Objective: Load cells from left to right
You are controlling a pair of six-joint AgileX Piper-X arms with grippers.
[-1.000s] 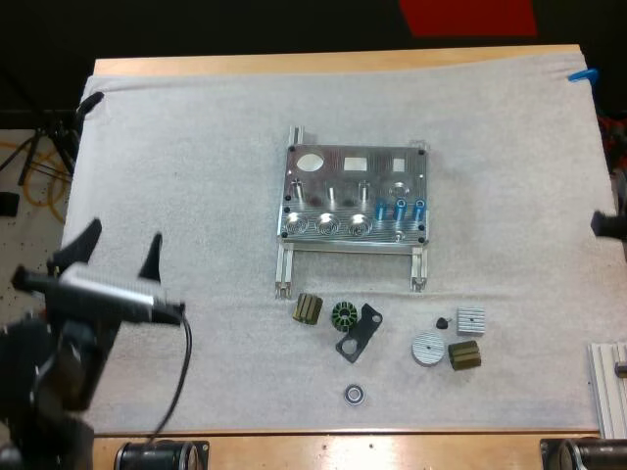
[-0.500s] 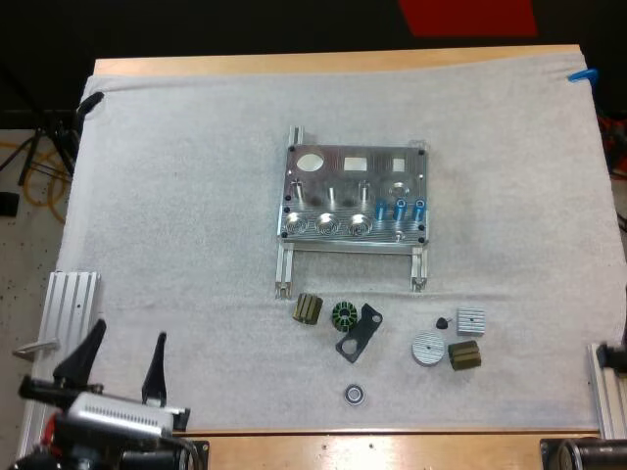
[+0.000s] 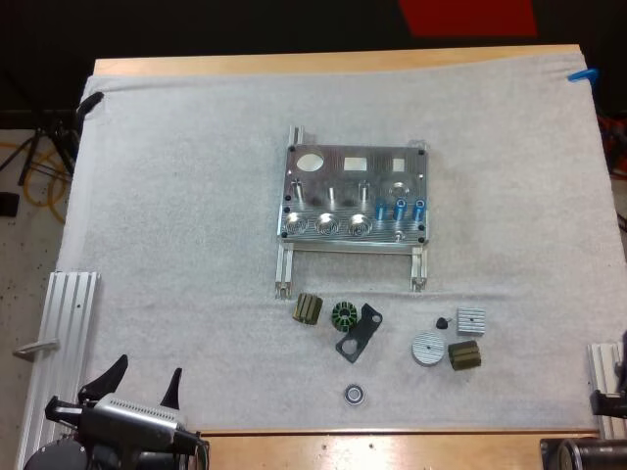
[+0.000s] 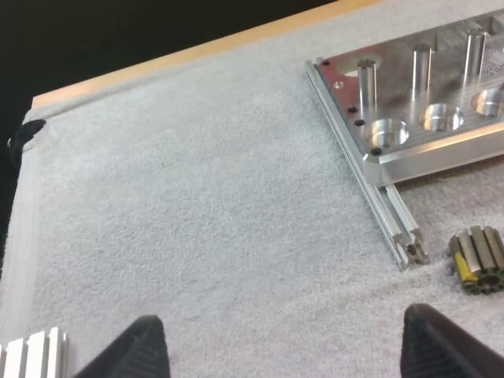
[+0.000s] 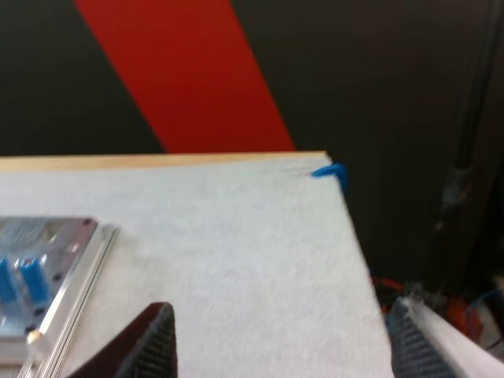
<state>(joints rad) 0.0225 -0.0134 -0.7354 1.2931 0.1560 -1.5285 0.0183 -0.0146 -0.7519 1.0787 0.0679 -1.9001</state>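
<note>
Left pincer [image 3: 147, 370]: fingers apart, empty | right pincer [image 5: 279, 335]: apart, empty | blue cells [image 3: 399, 209]: upright in fixture [image 3: 343, 178], well ahead-right of left pincer | advice: descend vertically, grip one cell clear of its neighbours.

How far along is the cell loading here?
Done: three blue cylinders stand at the right front of the metal fixture. In hand: nothing; the left pincer and right pincer are open. Left: the three round front pockets look empty.
</note>
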